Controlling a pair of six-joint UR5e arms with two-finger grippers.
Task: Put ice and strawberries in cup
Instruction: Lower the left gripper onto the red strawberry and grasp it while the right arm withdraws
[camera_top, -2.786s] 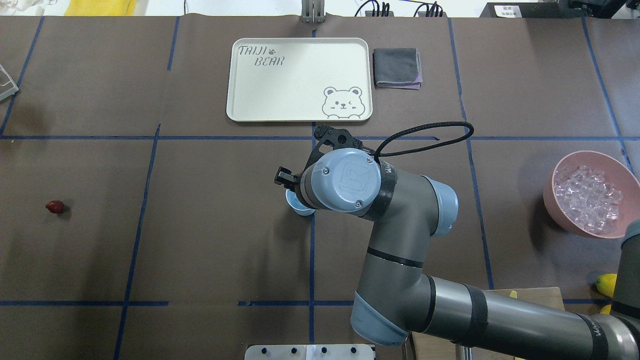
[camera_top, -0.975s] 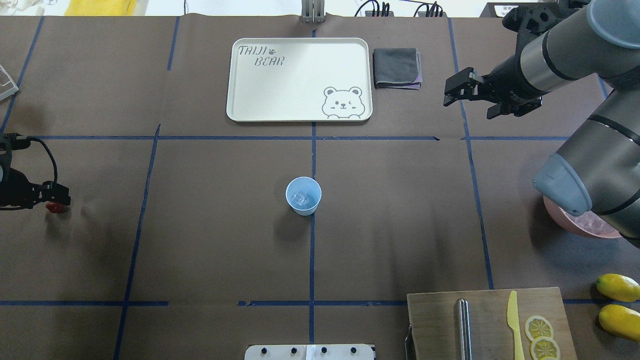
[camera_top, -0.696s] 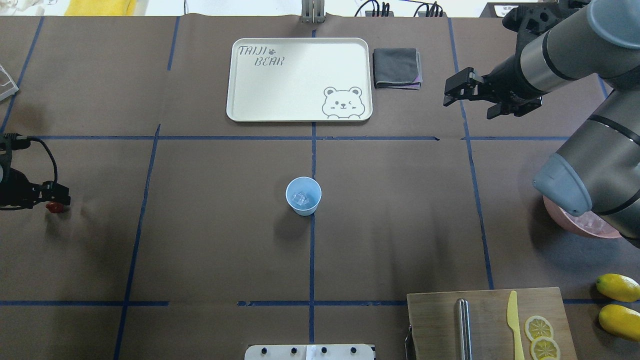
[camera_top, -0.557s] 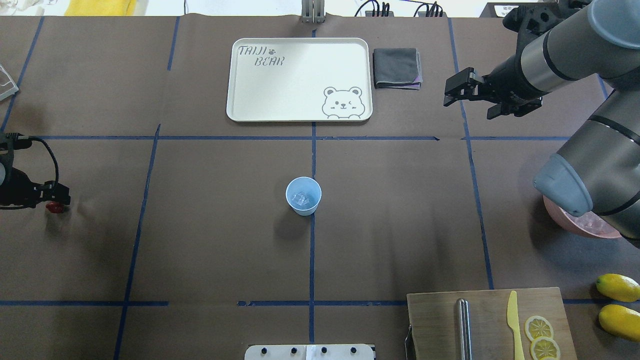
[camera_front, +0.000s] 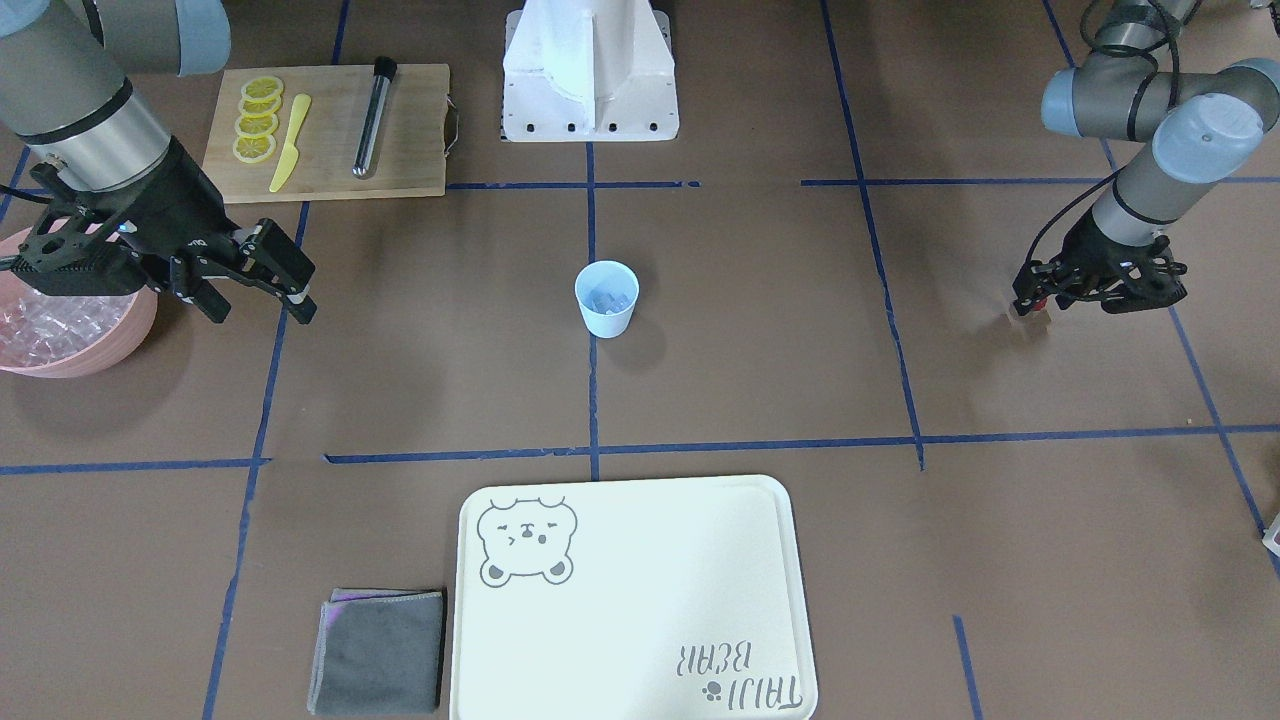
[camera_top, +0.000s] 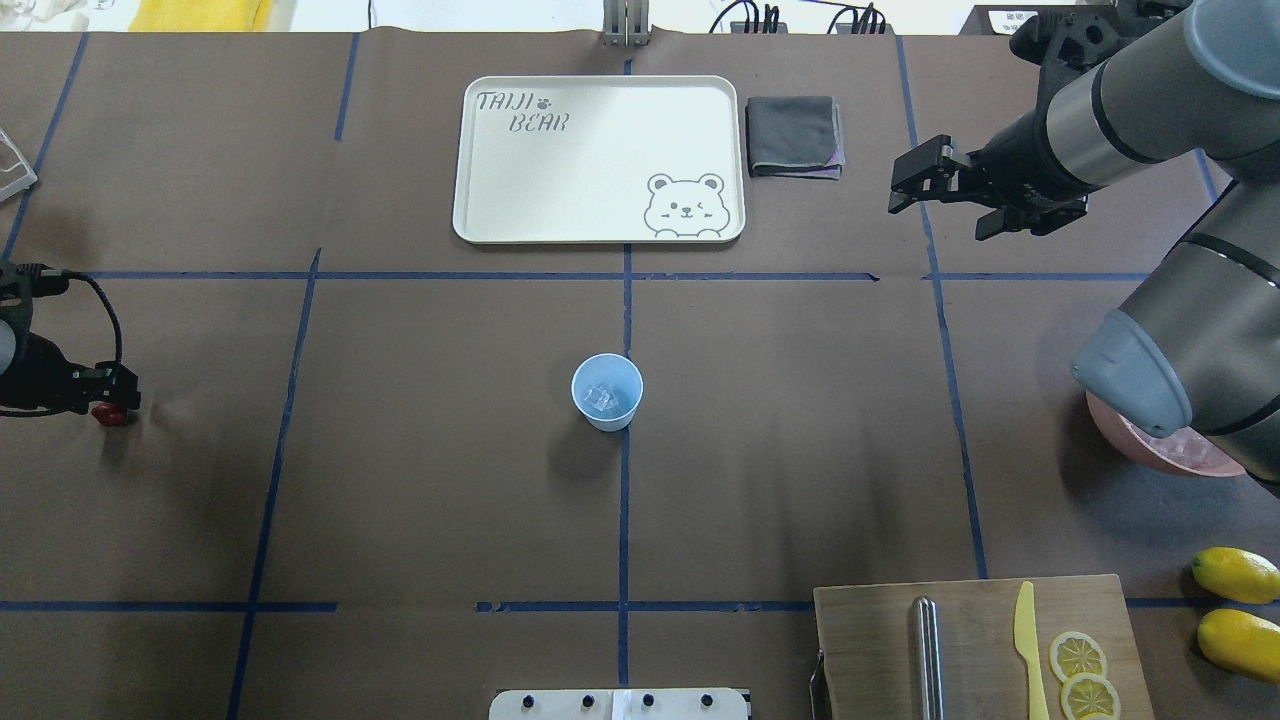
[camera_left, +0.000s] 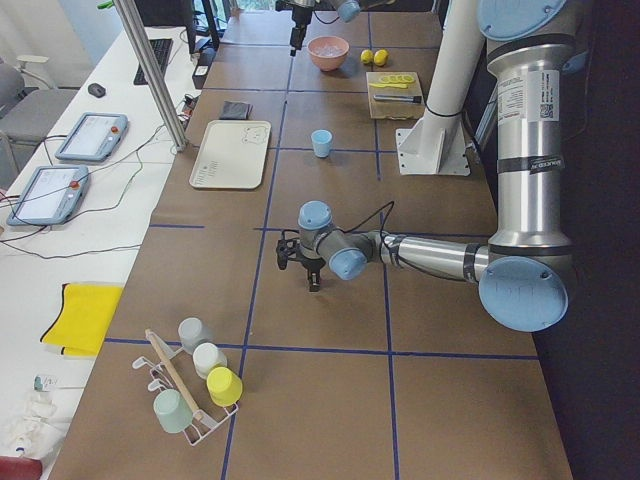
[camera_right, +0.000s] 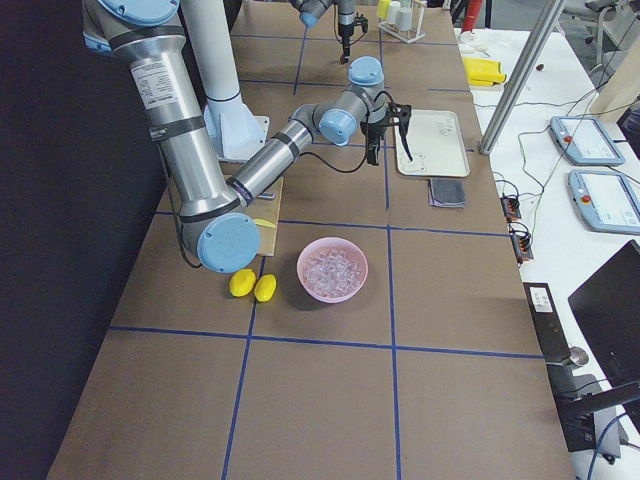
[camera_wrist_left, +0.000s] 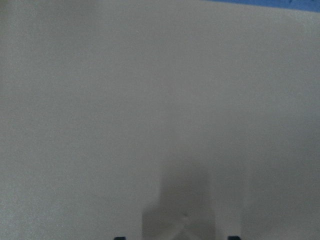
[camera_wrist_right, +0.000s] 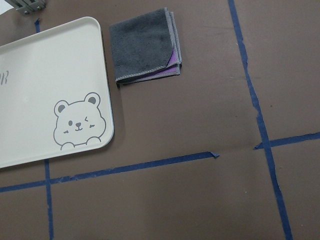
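The pale blue cup (camera_top: 607, 392) stands upright at the table's middle, with an ice cube (camera_top: 600, 401) inside; it also shows in the front view (camera_front: 606, 298). The dark red strawberry (camera_top: 107, 414) lies at the far left on the table. My left gripper (camera_top: 113, 398) is down at it, fingers still open but closing around it (camera_front: 1038, 301). My right gripper (camera_top: 893, 185) is open and empty, held above the table at the back right, near the grey cloth. More ice (camera_right: 332, 267) fills the pink bowl (camera_top: 1160, 447), partly hidden under my right arm.
A white bear tray (camera_top: 600, 160) and a folded grey cloth (camera_top: 793, 135) lie at the back. A cutting board (camera_top: 870, 640) with a yellow knife, metal rod and lemon slices sits front right, two lemons (camera_top: 1238, 575) beside it. A cup rack (camera_left: 195, 385) stands far left.
My right arm, which was over the cup, has pulled back to the back right, and ice now shows in the cup. My left gripper has come in onto the strawberry and barely moves since.
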